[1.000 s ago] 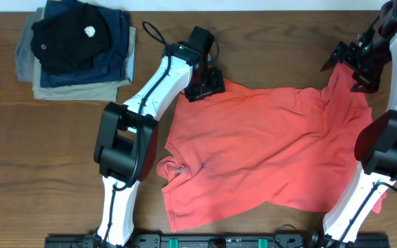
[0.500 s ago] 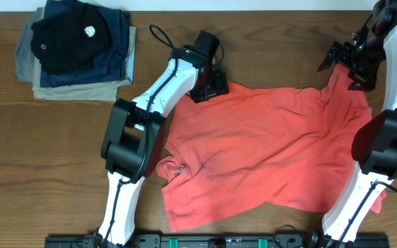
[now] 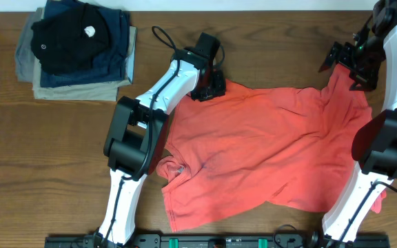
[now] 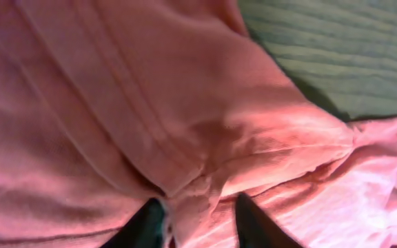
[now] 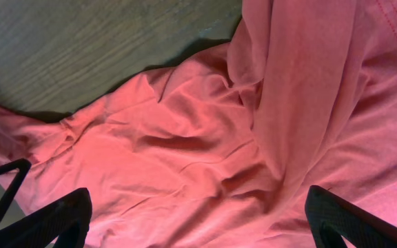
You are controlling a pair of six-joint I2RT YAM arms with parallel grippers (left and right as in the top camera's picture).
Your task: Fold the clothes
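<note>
The coral-red T-shirt (image 3: 267, 151) lies spread and wrinkled across the middle and right of the table. My left gripper (image 3: 209, 84) is at its far left corner. In the left wrist view the fingers (image 4: 200, 222) are closing around a bunched fold of the T-shirt (image 4: 150, 103). My right gripper (image 3: 352, 67) is at the far right corner of the shirt, by a sleeve. In the right wrist view its fingers (image 5: 198, 224) stand wide apart well above the wrinkled T-shirt (image 5: 205, 145), with nothing between them. No lettering or logo shows.
A stack of folded black, navy and khaki garments (image 3: 78, 48) sits at the far left corner of the wooden table (image 3: 54, 158). The arm bases stand along the near edge.
The left arm has come down slightly while its gripper stays at the shirt's corner. The right gripper has barely moved. The shirt's outline has barely changed.
</note>
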